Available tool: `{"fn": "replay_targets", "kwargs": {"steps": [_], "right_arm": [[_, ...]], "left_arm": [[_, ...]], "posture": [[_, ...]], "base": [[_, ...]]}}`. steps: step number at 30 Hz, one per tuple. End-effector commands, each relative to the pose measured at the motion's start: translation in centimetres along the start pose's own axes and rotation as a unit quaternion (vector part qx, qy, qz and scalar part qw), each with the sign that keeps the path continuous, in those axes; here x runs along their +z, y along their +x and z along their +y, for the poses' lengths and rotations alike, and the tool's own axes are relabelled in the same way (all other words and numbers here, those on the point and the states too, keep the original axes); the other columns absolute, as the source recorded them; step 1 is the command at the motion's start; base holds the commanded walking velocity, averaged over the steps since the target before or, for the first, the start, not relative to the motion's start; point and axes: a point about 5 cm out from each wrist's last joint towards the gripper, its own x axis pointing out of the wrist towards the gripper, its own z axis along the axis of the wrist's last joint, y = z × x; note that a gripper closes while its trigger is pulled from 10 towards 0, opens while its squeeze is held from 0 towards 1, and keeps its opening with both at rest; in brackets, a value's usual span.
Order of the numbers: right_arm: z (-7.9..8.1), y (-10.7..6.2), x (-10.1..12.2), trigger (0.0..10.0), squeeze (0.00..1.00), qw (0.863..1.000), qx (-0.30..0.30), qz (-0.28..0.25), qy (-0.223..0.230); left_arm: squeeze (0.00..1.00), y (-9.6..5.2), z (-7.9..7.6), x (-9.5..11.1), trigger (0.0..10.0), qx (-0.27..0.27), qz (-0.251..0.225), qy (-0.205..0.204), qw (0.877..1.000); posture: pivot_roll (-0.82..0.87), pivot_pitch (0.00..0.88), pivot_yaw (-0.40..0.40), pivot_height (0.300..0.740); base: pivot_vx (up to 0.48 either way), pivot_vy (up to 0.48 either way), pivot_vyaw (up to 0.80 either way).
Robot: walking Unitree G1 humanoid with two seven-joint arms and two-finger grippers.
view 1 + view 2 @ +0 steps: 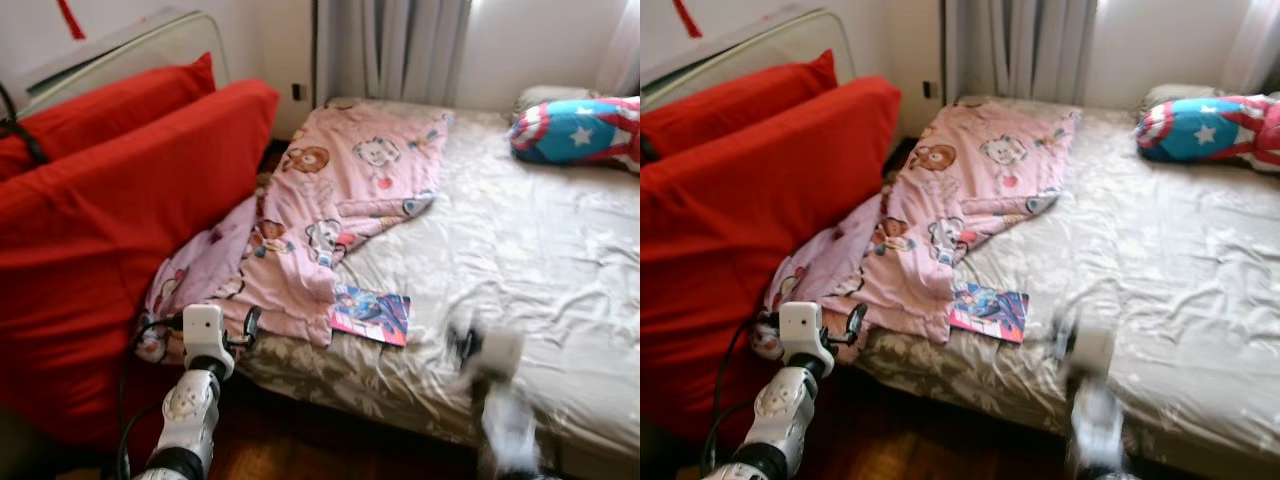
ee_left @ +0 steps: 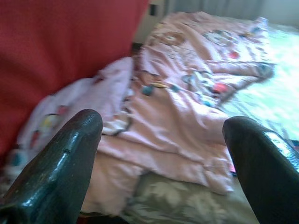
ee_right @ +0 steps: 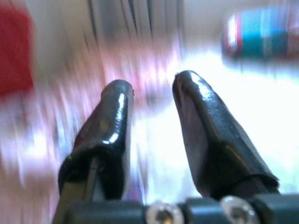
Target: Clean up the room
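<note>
You see the left gripper [image 2: 161, 163] spread wide before the pink blanket [image 1: 330, 200]; right gripper [image 3: 152, 135] (blurred) seems narrowly parted, empty, over the bed [image 1: 520, 250].

blanket [image 1: 340, 190]: 1 | magazine [image 1: 371, 314]: 1 | red cushions [image 1: 130, 200]: 2 | pillows [image 1: 580, 130]: maybe 2

Bed [image 1: 520, 250] with a creased pale sheet; pink cartoon blanket [image 1: 340, 190] spread over its left part, spilling off the edge; comic book [image 1: 371, 314] beside the blanket's hem; star-patterned pillow [image 1: 580, 130] at the far right.
</note>
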Motion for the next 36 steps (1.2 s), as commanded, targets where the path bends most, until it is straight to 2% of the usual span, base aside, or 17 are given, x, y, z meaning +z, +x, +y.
{"fn": "replay_targets", "kwargs": {"steps": [1, 2, 6, 14, 17, 25, 29, 36], "right_arm": [[0.4, -2.1, -2.6, 10.0, 0.0, 0.999, 0.0, 0.051, 0.001], [0.6, -1.4, -1.7, 10.0, 0.0, 1.0, 0.0, 0.03, 0.006], [0.8, -0.9, -1.4, 10.0, 0.0, 0.999, 0.001, 0.032, 0.006], [0.5, -2.3, -3.0, 10.0, 0.0, 0.997, -0.02, 0.069, 0.006], [0.6, -2.4, -3.1, 10.0, 0.0, 0.997, -0.025, 0.074, 0.017], [0.5, -2.2, -3.2, 10.0, 0.0, 0.996, -0.033, 0.083, 0.014], [0.4, -2.4, -4.0, 10.0, 0.0, 0.992, -0.042, 0.118, 0.01], [0.2, -2.6, -4.0, 10.0, 0.0, 0.993, -0.046, 0.111, 0.012]], "left_arm": [[0.0, -0.1, 0.6, 0.2, 10.0, 0.007, -0.01, 0.0, 1.0], [0.0, -0.1, 0.8, 0.2, 10.0, 0.014, -0.008, 0.002, 1.0], [0.0, 0.1, 0.9, 0.6, 10.0, 0.016, -0.015, -0.001, 1.0], [0.0, 0.6, 1.3, 1.4, 10.0, 0.027, -0.028, -0.008, 0.999], [0.0, 0.6, 1.4, 1.4, 10.0, 0.027, -0.028, -0.01, 0.999], [0.0, 0.8, 1.3, 1.5, 10.0, 0.023, -0.027, -0.013, 0.999], [0.0, 0.6, 1.1, 1.2, 10.0, 0.02, -0.019, -0.012, 1.0], [0.0, 0.5, 1.1, 0.9, 10.0, 0.019, -0.011, -0.013, 1.0]], "posture": [[-0.1, 0.0, 0.007, 0.74], [-0.1, 0.0, 0.007, 0.74], [-0.1, 0.0, 0.0, 0.74], [-0.09, 0.0, 0.001, 0.74], [-0.09, 0.0, 0.001, 0.74], [-0.09, 0.0, 0.004, 0.74], [-0.09, 0.0, 0.005, 0.74], [-0.09, 0.0, 0.004, 0.705]], "base": [[0.0, 0.0, 0.0], [0.0, 0.0, 0.0], [0.0, 0.0, 0.0], [0.0, 0.0, 0.0], [0.0, 0.0, 0.0], [0.0, 0.0, 0.0], [0.0, 0.0, 0.0], [0.0, 0.0, 0.0]]}}
